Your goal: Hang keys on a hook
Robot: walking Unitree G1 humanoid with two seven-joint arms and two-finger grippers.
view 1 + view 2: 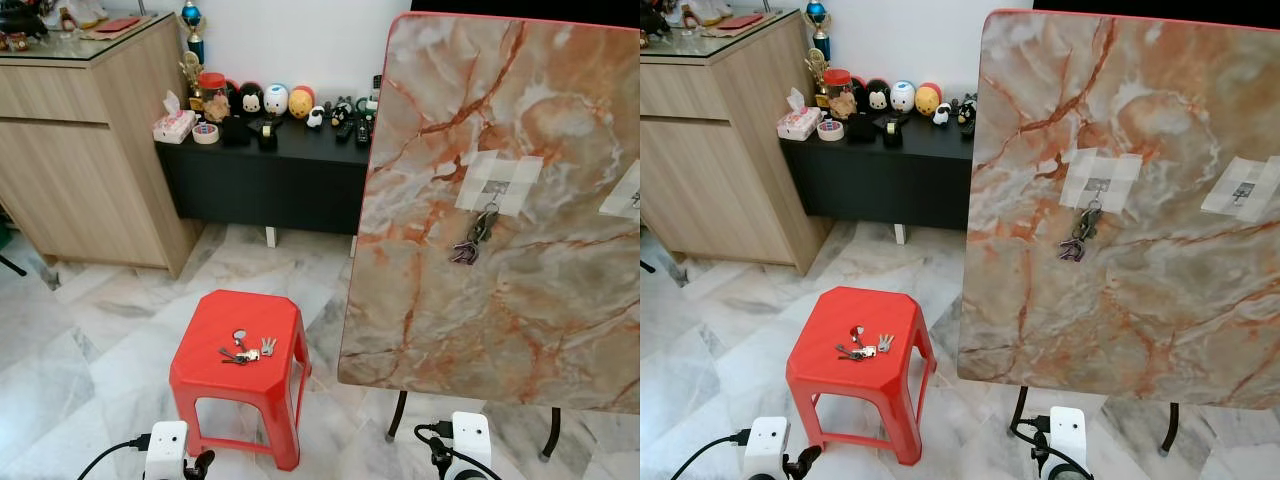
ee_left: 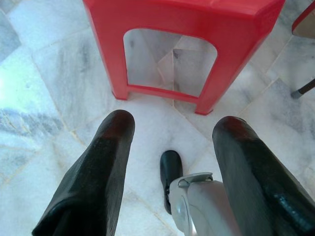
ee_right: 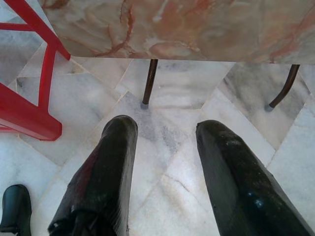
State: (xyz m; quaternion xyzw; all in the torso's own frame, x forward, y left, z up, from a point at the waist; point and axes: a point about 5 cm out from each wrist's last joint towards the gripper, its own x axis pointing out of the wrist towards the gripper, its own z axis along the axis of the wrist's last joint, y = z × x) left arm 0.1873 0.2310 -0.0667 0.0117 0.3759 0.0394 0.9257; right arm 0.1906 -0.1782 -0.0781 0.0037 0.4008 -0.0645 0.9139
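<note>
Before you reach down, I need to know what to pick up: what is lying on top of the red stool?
A bunch of keys with a round ring lies on the red stool seat, near its middle. Nothing else sits on it. The floor directly beneath the seat is only partly hidden.

Red stool [image 1: 240, 345], orange-veined marble board [image 1: 500, 200], black cabinet [image 1: 260, 180].

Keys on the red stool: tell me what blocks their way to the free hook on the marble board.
Nothing visible does. The keys lie on the stool; the free hook sits right of the hook already holding another bunch.
</note>
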